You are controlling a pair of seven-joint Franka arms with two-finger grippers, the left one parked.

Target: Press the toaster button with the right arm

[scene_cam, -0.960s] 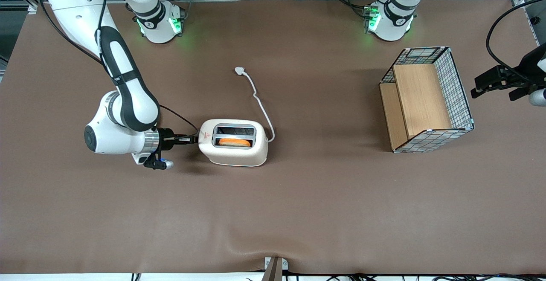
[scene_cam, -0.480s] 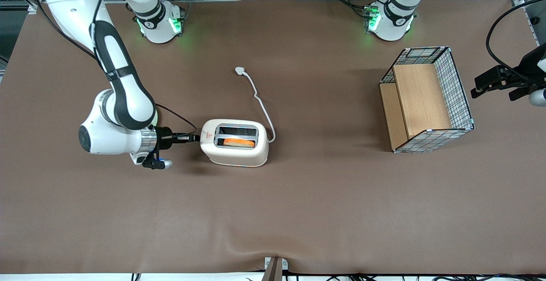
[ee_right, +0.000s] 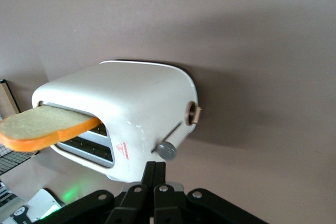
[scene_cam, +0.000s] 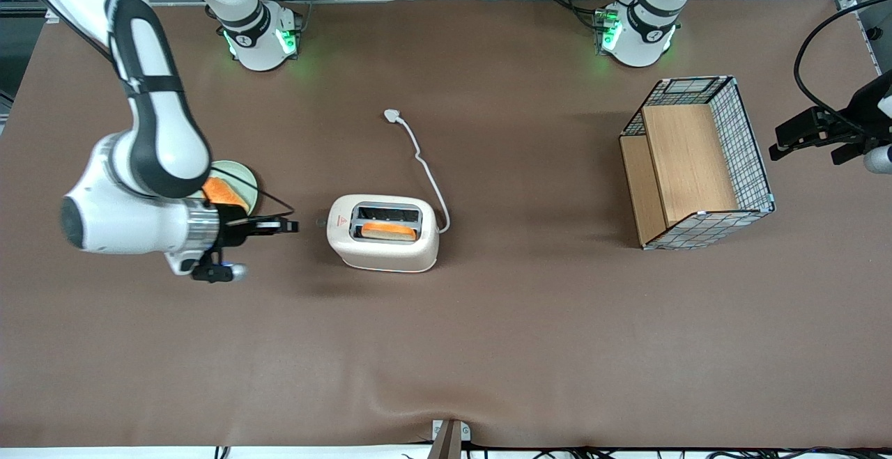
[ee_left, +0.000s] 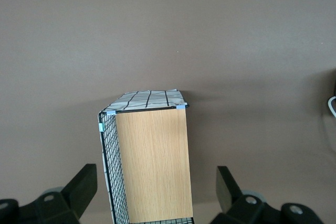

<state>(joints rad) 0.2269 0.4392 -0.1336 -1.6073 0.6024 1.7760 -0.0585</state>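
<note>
The cream-white toaster (scene_cam: 383, 243) stands mid-table with a slice of toast (scene_cam: 389, 230) sticking up from the slot nearer the front camera. In the right wrist view the toaster (ee_right: 142, 103) shows its narrow end, with the small grey button (ee_right: 167, 150) on a slit and the toast (ee_right: 42, 127) poking out. The right arm's gripper (scene_cam: 293, 225) is shut and empty. It points at that narrow end with a small gap of table between them. In the right wrist view its fingers (ee_right: 154, 167) are pressed together just short of the button.
A pale green plate (scene_cam: 245, 182) with a toast slice lies beside the right arm's wrist, partly hidden by it. The white cord (scene_cam: 426, 170) runs from the toaster to a plug (scene_cam: 392, 116). A wire crate with wooden panels (scene_cam: 697, 166) stands toward the parked arm's end.
The gripper has drawn back from the toaster's narrow end toward the working arm's end of the table, which uncovers the plate. The toaster has shifted slightly.
</note>
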